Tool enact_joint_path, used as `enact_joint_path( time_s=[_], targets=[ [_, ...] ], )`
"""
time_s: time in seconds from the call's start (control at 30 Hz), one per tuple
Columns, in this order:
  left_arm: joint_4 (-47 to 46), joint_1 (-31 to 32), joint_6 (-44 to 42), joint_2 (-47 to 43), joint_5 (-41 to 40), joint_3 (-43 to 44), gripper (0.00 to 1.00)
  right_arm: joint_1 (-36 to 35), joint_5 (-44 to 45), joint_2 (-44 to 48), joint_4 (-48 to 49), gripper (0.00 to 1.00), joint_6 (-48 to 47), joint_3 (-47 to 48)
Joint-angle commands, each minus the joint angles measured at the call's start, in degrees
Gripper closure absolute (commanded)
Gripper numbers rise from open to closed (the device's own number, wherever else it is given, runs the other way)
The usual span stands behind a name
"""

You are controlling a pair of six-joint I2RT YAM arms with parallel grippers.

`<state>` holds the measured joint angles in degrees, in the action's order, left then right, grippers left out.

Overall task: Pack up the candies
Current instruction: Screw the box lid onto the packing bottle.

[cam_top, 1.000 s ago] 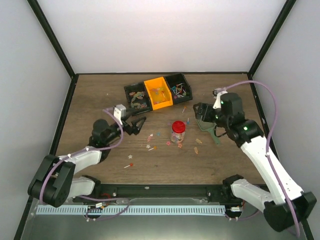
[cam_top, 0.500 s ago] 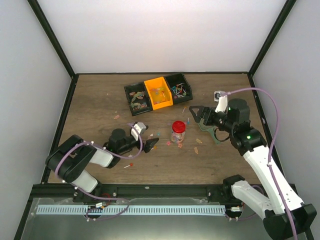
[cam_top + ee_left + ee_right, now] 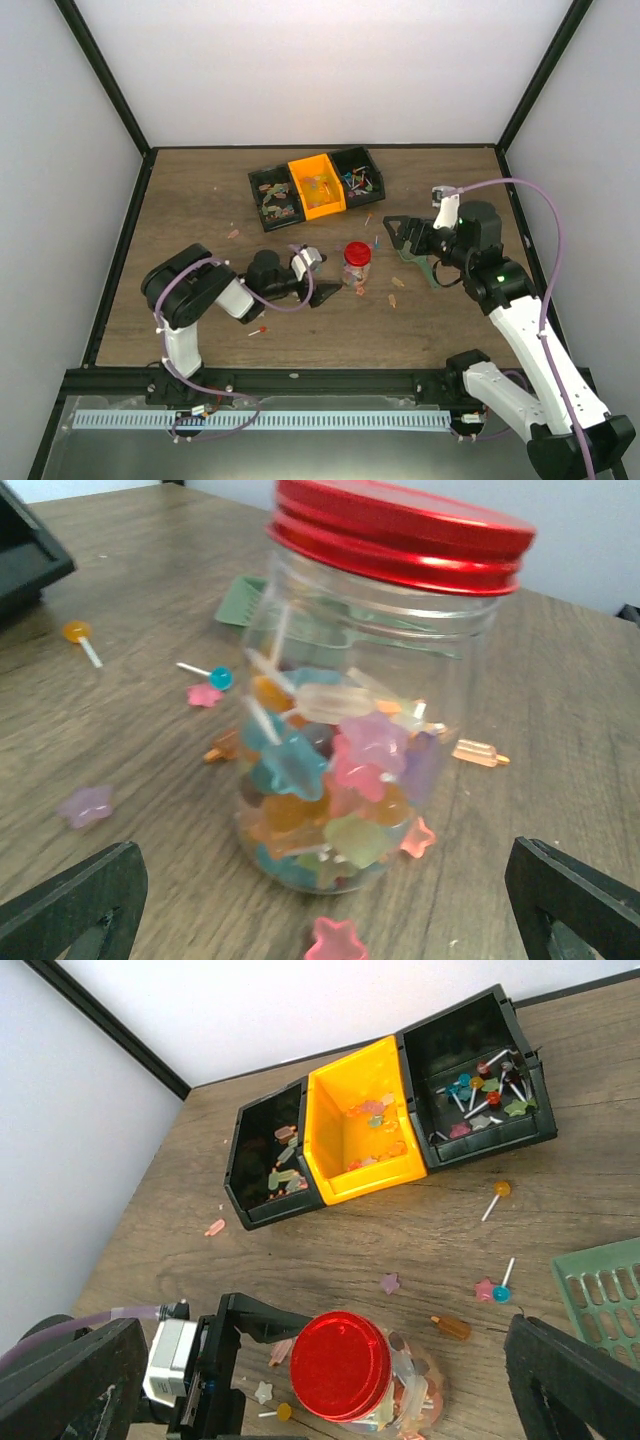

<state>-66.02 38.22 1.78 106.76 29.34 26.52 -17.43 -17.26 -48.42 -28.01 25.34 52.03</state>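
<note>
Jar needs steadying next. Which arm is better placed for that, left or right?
Left, probably. The left gripper is open, down low right beside the jar, which sits centred in its wrist view. The right gripper, also open, looks down on it from farther off, near the green scoop.

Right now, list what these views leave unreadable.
- Candies in the jar: left wrist, blurred and overlapping; no count possible.
- Green scoop: right wrist, cut by the right edge; top external, partly under the right gripper.
- Bins, contents: top external, too small to sort.
</note>
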Motion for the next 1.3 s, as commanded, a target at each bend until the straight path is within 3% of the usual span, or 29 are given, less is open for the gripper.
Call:
enact_joint_path(
  time_s=[0.0,0.37,0.57,1.27],
  targets=[
    [-4.8,1.9,-1.8,3.1,4.3,2.8,0.0,0.4,2.8,0.3,-1.3,0.0,-1.5,1.7],
    [-8.3,3.5,-2.6,9.4,3.2,6.3,0.0,0.4,1.9,-2.3,-2.3,0.0,-2.0,3.0],
    [-3.8,4.4,-5.0,11.1,1.1,10.3,0.0,0.5,0.3,-1.4,-4.3,0.0,-1.8,3.8],
    [-6.0,4.9,-4.3,16.0,1.9,15.3,0.0,0.4,-0.7,-0.8,-2.8,0.01,0.2,-1.6]
  ],
)
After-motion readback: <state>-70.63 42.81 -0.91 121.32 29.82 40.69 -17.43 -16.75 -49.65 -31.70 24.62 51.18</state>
